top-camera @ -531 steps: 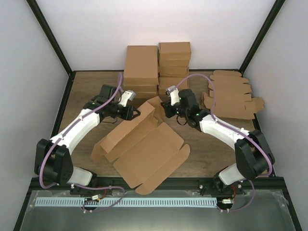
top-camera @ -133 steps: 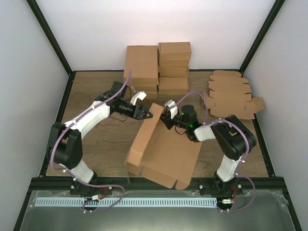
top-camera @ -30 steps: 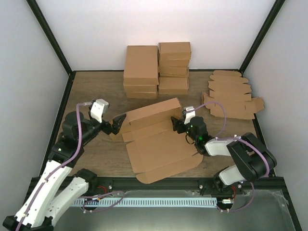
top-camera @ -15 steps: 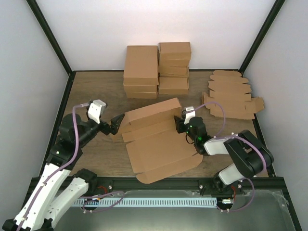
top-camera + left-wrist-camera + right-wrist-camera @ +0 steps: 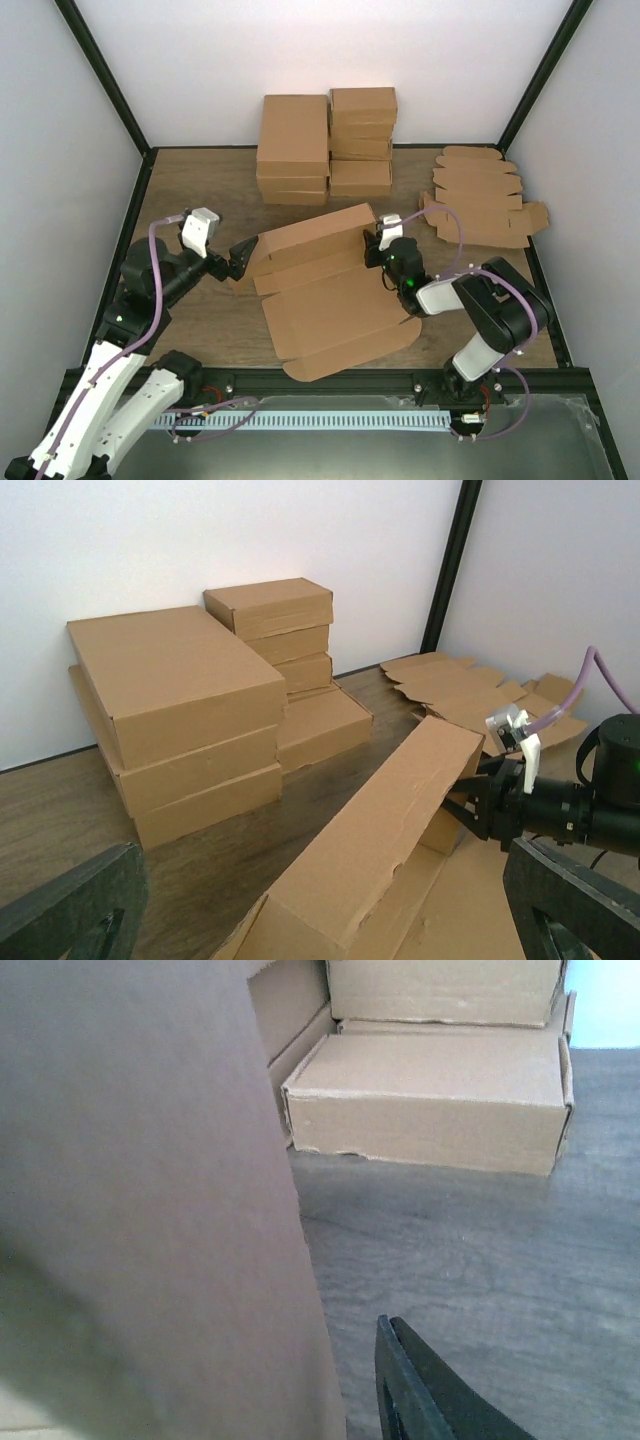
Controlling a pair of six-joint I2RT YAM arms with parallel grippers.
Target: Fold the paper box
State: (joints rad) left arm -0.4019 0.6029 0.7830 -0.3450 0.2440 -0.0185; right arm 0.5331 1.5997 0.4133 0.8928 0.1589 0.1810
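The paper box [image 5: 335,300] lies mid-table, a big brown sheet with its far wall [image 5: 400,810] folded up. My left gripper [image 5: 243,258] is at the wall's left end, wide open. In the left wrist view its fingers [image 5: 70,905] stand far apart with that end between them, untouched. My right gripper [image 5: 372,250] is at the wall's right end. Seen from the left wrist, the right gripper [image 5: 478,802] has its jaws partly apart around the end flap. In the right wrist view one finger [image 5: 410,1385] shows with a thin gap to the cardboard [image 5: 150,1210]; the other is hidden.
Two stacks of closed brown boxes [image 5: 293,148] [image 5: 362,140] stand at the back against the wall. A pile of flat cardboard blanks [image 5: 480,205] lies at the back right. Black frame posts and white walls close in the table.
The right gripper has slid a little toward the far end of the wall and its jaws have opened slightly. The left gripper has drawn back; the box has not moved.
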